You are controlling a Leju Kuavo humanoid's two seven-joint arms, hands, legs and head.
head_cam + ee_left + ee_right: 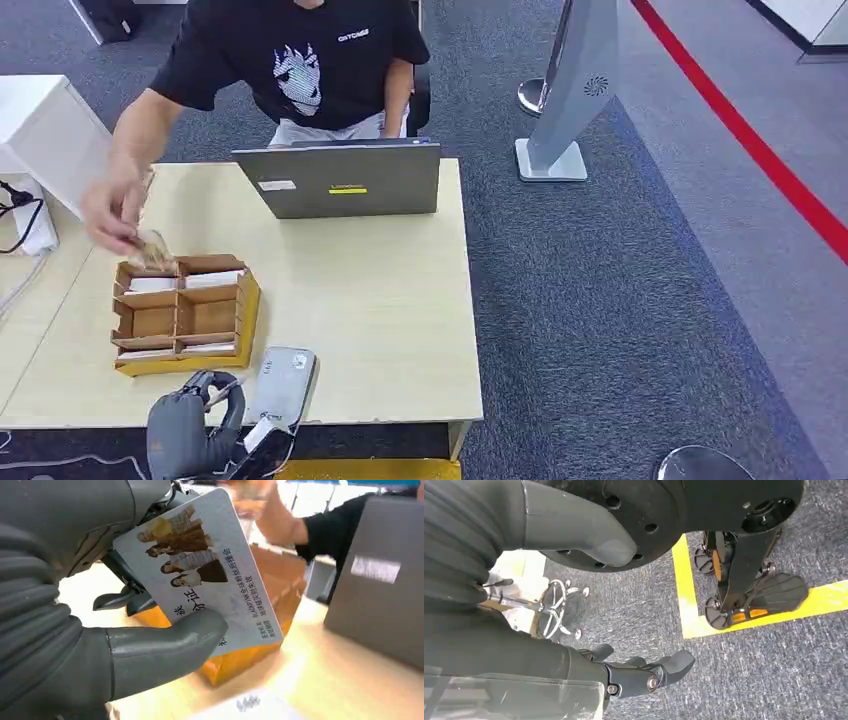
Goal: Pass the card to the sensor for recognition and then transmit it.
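Wood desk point(400, 330): card point(210, 580) pinched in left robot hand point(190, 425) by sensor point(280, 385); right robot hand point(574, 605) empty, fingers apart

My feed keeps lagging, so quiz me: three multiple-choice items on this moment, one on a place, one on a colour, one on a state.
1. Where is the sensor?
A. at the table's near edge, right of the box
B. on the laptop
C. on the floor

2. What colour is the laptop's sticker?
A. red
B. yellow
C. blue

3. What is the left hand doing?
A. hanging empty
B. resting on the laptop
C. holding the card

Answers:
1 A, the grey sensor lies beside the box on the table.
2 B, a yellow strip shows on the laptop.
3 C, the thumb presses the card.
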